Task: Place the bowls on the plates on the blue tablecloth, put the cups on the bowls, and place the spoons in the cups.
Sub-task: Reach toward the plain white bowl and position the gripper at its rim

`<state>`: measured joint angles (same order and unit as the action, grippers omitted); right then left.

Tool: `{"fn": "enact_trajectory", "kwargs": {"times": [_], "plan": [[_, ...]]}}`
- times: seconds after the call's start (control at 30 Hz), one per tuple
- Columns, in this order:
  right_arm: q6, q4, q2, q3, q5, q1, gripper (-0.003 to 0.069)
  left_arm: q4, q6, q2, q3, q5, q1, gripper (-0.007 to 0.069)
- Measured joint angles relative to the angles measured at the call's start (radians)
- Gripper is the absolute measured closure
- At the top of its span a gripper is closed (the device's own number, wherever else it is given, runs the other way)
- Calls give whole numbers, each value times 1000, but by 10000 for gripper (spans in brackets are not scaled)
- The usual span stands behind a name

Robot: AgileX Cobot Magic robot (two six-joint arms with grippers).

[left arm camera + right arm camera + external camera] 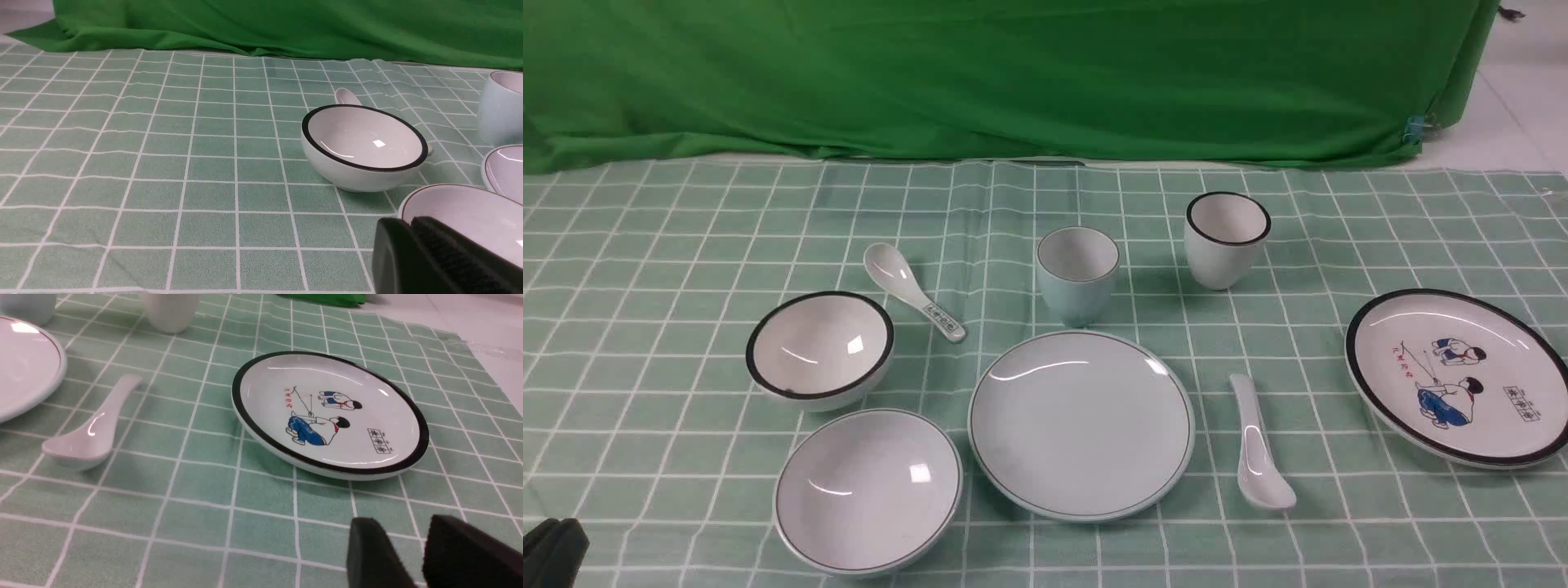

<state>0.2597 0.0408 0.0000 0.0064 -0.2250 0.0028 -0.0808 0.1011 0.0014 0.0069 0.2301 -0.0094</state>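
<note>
Left gripper point(410, 222): closest thing to the lens, sitting low over the cloth at your near-left corner. Its pads look pressed together with nothing between them.
Right gripper point(406, 527): low at the near-right, parted by a narrow slit (you can see cloth through it), holding nothing.
Pale blue bowl point(867, 490): upright on the blue tablecloth point(645, 327), just left of the pale blue plate point(1081, 425), not on it. The left gripper sits well off to its left.
Black-rimmed bowl point(820, 347): just behind the blue bowl, also on bare cloth.
Patterned spoon point(913, 290): lying just beside that bowl's far right side, scoop pointing toward the green backdrop point(1013, 73).
Pale blue cup point(1078, 273): upright, just behind the blue plate.
Black-rimmed cup point(1226, 238): upright, right of the blue cup and a bit further back.
Plain spoon point(1258, 445): flat on the cloth between the two plates, scoop end toward you.
Cartoon plate point(1458, 376): far right, well apart from the bowls, nothing on it. The right gripper is near its front edge.
</note>
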Motion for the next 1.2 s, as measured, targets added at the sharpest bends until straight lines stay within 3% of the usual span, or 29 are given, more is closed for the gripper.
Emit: {"fn": "enact_trajectory", "kwargs": {"times": [0.47, 0.67, 0.77, 0.93, 0.97, 1.07, 1.17, 1.2], "plan": [[0, 0, 0, 0, 0, 0, 417, -28, -3, 0, 0, -44, 0, 608], [0, 0, 0, 0, 1, 0, 417, -305, -110, 0, 0, -307, 0, 608], [0, 0, 0, 0, 1, 0, 417, -344, -171, 0, 0, -442, 0, 608], [-16, 12, 0, 0, 11, 0, 417, -356, -324, -1, -6, -861, 0, 608], [-45, 33, 0, 0, 27, 0, 417, -365, -337, -1, -35, -876, 0, 608], [-278, 141, 0, 0, 146, 0, 417, -364, -328, 33, -259, -692, 0, 608], [-539, 178, 0, 0, 290, 0, 417, -307, -238, 215, -552, -246, 0, 608], [-559, 179, 0, 0, 308, 0, 417, -282, -227, 272, -630, -139, 0, 608]]}}
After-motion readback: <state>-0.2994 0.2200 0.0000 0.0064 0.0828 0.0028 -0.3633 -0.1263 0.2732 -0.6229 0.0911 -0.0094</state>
